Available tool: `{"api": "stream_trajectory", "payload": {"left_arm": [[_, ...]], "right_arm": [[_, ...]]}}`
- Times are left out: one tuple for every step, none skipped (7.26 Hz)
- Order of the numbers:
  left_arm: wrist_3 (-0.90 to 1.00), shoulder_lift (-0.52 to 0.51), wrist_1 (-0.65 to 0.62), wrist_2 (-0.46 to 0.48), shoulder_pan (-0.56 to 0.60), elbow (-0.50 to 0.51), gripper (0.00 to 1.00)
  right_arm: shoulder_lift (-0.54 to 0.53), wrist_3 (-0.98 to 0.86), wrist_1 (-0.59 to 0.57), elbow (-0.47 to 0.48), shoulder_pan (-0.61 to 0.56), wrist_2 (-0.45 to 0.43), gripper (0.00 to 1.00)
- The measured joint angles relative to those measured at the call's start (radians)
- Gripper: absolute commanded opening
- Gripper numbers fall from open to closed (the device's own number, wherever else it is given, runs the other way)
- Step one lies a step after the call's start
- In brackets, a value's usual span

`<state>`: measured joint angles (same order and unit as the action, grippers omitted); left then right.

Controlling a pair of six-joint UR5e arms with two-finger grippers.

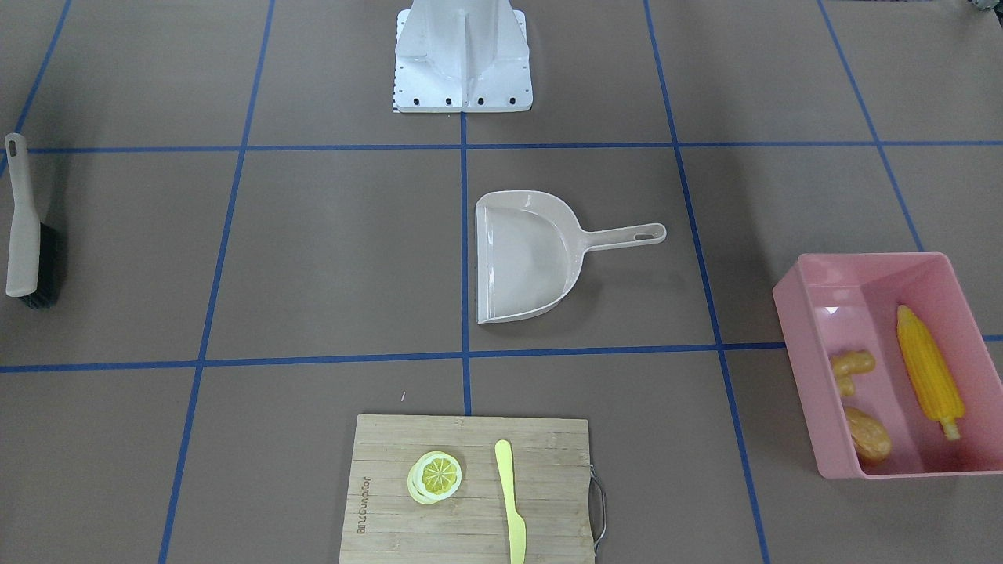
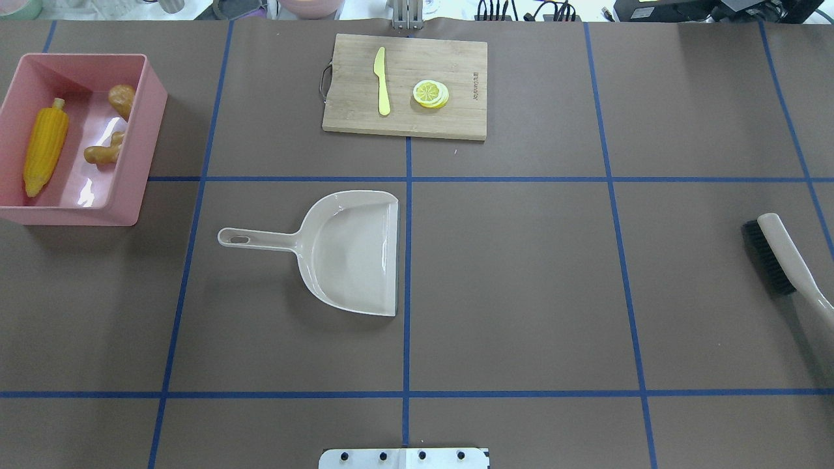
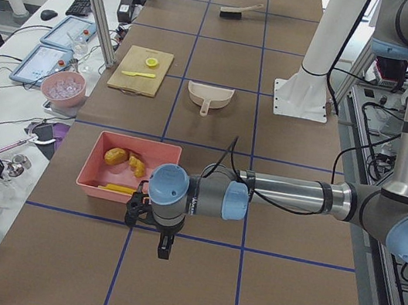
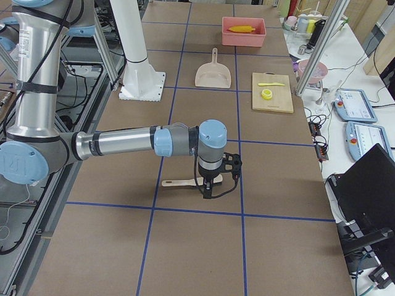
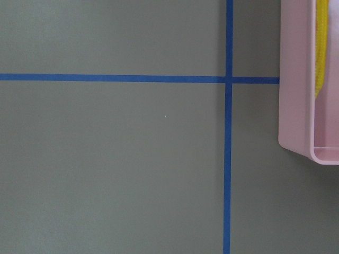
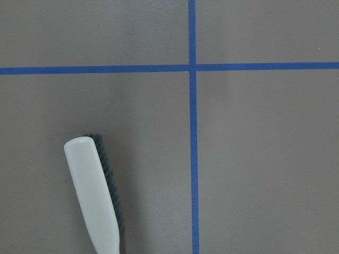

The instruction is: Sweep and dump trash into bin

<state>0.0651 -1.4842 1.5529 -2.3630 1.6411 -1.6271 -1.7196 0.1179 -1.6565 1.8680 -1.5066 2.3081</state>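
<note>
1. Pink plastic bin (image 2: 146, 143) stands at the table's (image 2: 521, 293) left end, toward the edge far from the robot base (image 1: 462, 55).
2. All three pieces of trash lie inside the bin. The corn cob (image 2: 45, 151) lies along the wall nearest the table's left end. The potato (image 2: 122, 99) sits in the far corner on the opposite side. The ginger root (image 2: 104, 152) lies just beside the potato, against the same wall.
3. Dustpan (image 2: 352, 251) lies flat at mid-table. Its open mouth runs along the centre blue tape line (image 2: 407, 365), and its handle points toward the bin. Nothing shows in its pan.
4. Brush (image 2: 778, 257) lies on the table near the right end, well apart from the dustpan.
5. Cutting board (image 2: 456, 114) sits at the middle of the far edge. It carries a lemon slice (image 2: 431, 93) and a pale yellow knife (image 2: 382, 81), which lie side by side and apart.
6. Left gripper (image 3: 164, 251) hangs over bare table beside the bin, on its left-end side. It shows in the side view only, so whether its fingers are spread or pressed together cannot be told.
7. Right gripper (image 4: 208, 190) hangs over bare table beside the brush, on its right-end side. It too shows in a side view only. Its finger state cannot be told, but it does not touch the brush.
</note>
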Motion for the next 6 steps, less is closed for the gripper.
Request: {"api": "stream_trajectory", "payload": {"left_arm": [[0.001,-0.003,0.0,-0.001,-0.001,-0.004,0.98],[0.004,-0.005,0.001,-0.002,-0.001,-0.013,0.99],[0.006,-0.004,0.001,-0.003,-0.001,-0.024,0.99],[0.007,0.0,0.001,-0.003,-0.001,-0.033,0.99],[0.007,0.002,0.001,-0.003,-0.001,-0.038,0.99],[0.007,0.003,0.001,-0.002,-0.001,-0.04,0.99]], "right_arm": [[0.0,0.0,0.0,-0.001,0.0,0.0,1.0],[0.0,0.0,0.0,-0.001,0.0,-0.001,1.0],[0.0,0.0,0.0,-0.002,0.0,-0.002,1.0],[0.0,0.0,0.0,-0.002,0.0,-0.001,1.0],[0.0,0.0,0.0,-0.002,0.0,-0.001,1.0],[0.0,0.0,0.0,-0.001,0.0,-0.001,1.0]]}}
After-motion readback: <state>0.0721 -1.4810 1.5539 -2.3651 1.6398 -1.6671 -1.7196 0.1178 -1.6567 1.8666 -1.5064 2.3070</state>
